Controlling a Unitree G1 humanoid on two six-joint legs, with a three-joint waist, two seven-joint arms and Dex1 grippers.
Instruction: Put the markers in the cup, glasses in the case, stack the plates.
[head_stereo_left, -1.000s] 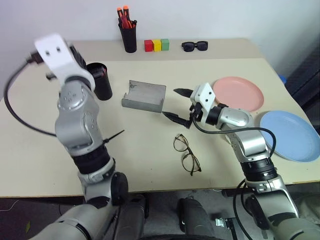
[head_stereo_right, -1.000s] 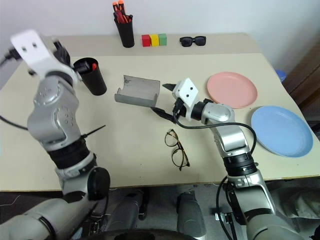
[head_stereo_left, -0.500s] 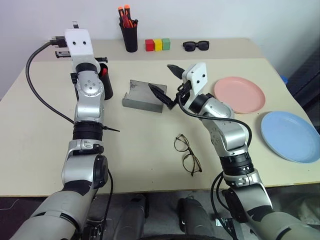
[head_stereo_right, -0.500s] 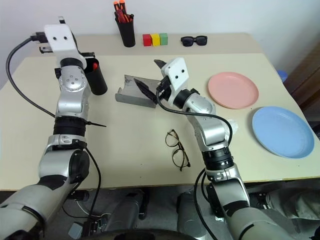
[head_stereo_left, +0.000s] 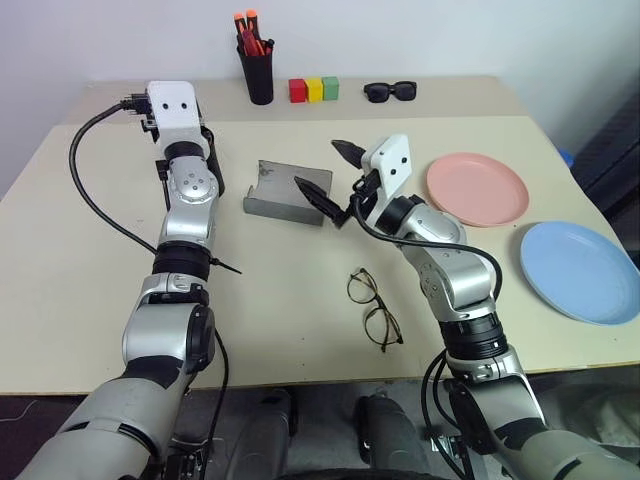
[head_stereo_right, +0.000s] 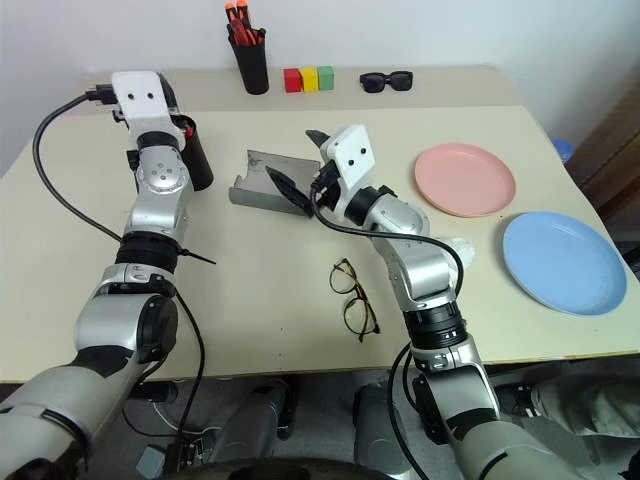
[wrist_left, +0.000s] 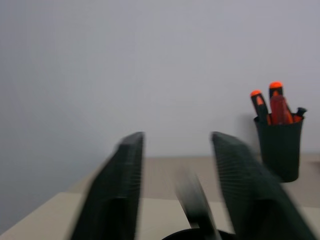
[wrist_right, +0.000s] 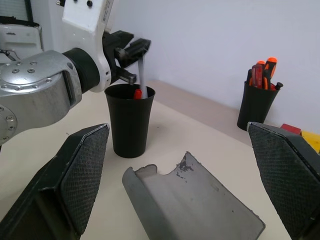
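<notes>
Standing upright in the black cup (wrist_right: 129, 119) is a marker with a red end (wrist_right: 137, 93), and a white marker (wrist_right: 142, 75) hangs blurred just above the cup's rim, right under the left gripper (wrist_right: 131, 50). The left gripper's two fingers are spread apart with a gap between them, and the white marker is in that gap at their tips; I cannot tell if they touch it. The cup sits right below the left gripper's jaws. The grey case (head_stereo_left: 287, 192) lies open on the table (head_stereo_left: 80, 270), just in front of and below the right gripper (head_stereo_left: 327, 174). The right gripper's jaws are spread wide and hold nothing. The glasses (head_stereo_left: 374, 307) lie flat on the table on the near side of the right gripper, well apart from its jaws. The pink plate (head_stereo_left: 477, 188) lies to the right of the right gripper, and the blue plate (head_stereo_left: 580, 271) lies farther right and nearer, not touching the pink one. At the far edge of the table stand a black pen pot with orange-capped markers (head_stereo_left: 258, 68), three small blocks (head_stereo_left: 314, 90) in red, yellow and green, and black sunglasses (head_stereo_left: 389, 92).
</notes>
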